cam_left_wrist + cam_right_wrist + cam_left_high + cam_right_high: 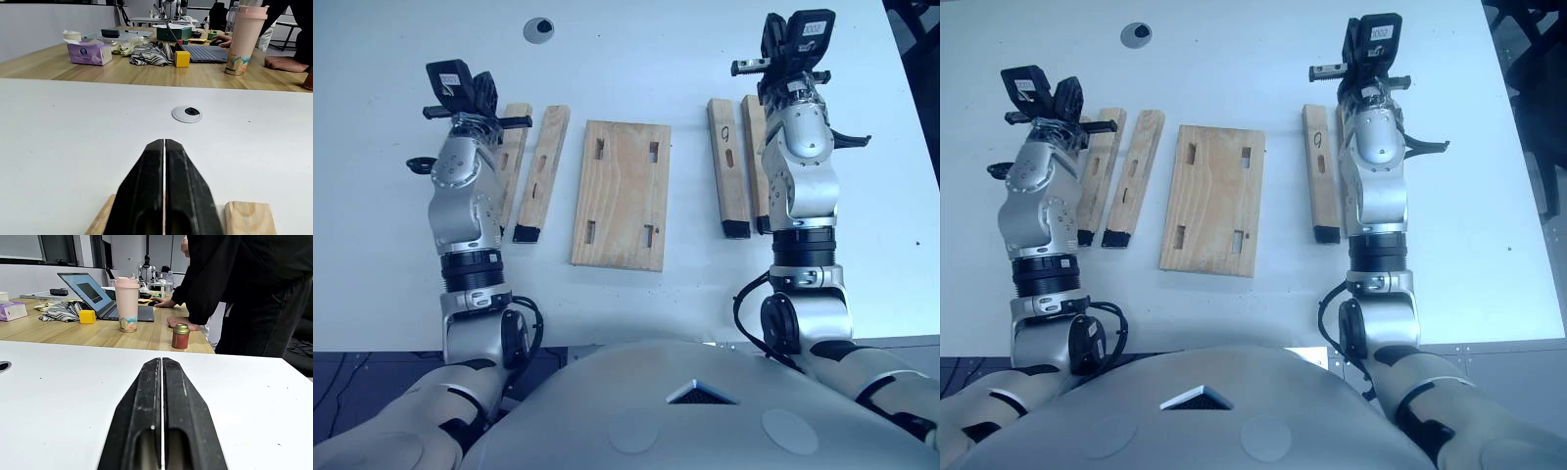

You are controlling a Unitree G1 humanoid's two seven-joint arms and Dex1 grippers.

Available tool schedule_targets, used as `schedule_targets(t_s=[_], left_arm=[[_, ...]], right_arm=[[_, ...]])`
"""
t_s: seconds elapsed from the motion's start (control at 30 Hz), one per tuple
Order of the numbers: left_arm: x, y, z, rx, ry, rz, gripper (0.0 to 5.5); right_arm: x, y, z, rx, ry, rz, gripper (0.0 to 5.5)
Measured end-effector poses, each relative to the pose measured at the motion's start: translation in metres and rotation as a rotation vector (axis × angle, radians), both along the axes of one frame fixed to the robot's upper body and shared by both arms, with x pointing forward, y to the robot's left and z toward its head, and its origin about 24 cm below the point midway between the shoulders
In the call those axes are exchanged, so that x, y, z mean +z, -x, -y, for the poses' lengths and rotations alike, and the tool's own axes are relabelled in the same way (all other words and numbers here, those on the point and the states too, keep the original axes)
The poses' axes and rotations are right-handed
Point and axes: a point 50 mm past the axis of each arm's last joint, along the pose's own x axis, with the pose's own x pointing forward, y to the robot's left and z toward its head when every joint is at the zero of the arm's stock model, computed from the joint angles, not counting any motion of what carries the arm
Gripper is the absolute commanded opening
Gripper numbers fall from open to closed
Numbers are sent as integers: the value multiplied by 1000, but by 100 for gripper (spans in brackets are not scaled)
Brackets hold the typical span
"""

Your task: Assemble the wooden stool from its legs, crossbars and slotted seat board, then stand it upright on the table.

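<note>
Legs (pixel 541 174): four; seat board (pixel 621 194): one

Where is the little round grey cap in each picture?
Left eye: cap near the top, left of the seat board.
Right eye: cap, same spot.
Left wrist: cap just beyond the left hand.
Right wrist: cap cut off at the edge.
Shared landmark: white table.

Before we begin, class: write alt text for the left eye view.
A slotted seat board lies flat on a white table between two pairs of wooden legs. The left gripper and right gripper, both shut, hang near the outer legs' far ends.
</note>
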Motion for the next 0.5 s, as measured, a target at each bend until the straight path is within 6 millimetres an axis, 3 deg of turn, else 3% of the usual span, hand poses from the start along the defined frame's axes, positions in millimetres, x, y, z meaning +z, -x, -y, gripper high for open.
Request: schedule_targets(t_s=[0.5], left_arm=[[-1, 4, 8, -89, -22, -29, 1]], right_arm=[[-7, 5, -3, -15, -53, -18, 3]])
